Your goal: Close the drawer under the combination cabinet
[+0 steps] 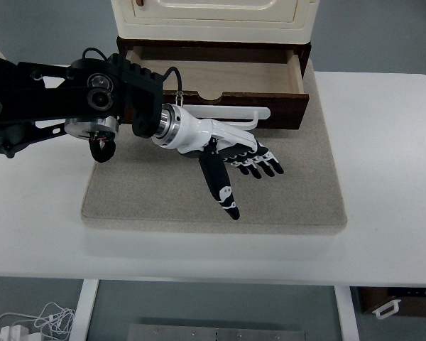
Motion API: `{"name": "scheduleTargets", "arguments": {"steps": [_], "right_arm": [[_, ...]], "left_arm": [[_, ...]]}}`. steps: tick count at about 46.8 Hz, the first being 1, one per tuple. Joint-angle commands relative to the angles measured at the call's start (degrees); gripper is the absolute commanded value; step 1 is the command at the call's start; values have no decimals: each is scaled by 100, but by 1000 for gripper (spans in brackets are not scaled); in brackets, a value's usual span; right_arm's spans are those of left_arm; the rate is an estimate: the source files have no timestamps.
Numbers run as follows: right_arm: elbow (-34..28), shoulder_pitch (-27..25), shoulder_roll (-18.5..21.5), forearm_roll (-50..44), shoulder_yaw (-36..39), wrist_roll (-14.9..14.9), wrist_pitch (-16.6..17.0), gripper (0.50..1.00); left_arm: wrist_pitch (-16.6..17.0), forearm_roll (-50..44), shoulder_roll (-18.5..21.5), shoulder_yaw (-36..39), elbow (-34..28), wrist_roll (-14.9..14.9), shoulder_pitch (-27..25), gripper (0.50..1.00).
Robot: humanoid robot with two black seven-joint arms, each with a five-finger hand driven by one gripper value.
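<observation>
A cream cabinet (213, 18) stands at the back of a grey mat (213, 192). Its dark wood drawer (220, 78) is pulled open toward me, showing a bare light wood inside. The drawer front (284, 110) carries a white bar handle (231, 114). My left arm reaches in from the left. My left hand (252, 160) is white and black, fingers spread and straight, thumb pointing toward me. It hovers just in front of the drawer front and holds nothing. The right arm is out of view.
The mat lies on a white table (383, 177). A dark box (397, 302) shows below the table's near edge at the right. White cables (28, 323) lie on the floor at the bottom left.
</observation>
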Motion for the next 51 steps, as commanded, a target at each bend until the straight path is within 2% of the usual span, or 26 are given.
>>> {"name": "scheduleTargets", "arguments": {"steps": [1,10,20,51], "right_arm": [[0,0,0,0,0,0,1,952],[0,0,0,0,0,0,-7,952],[0,0,0,0,0,0,1,952],[0,0,0,0,0,0,1,952]], "left_arm": [[6,0,-11,-7,11,255,54,1000],[-11,-35,-2,-50,19,1107,54,1000],[-99,-27,-2,-86,195,1416,-78,1000],[-82,114,-11,-305,582,1416,-69,1000]]}}
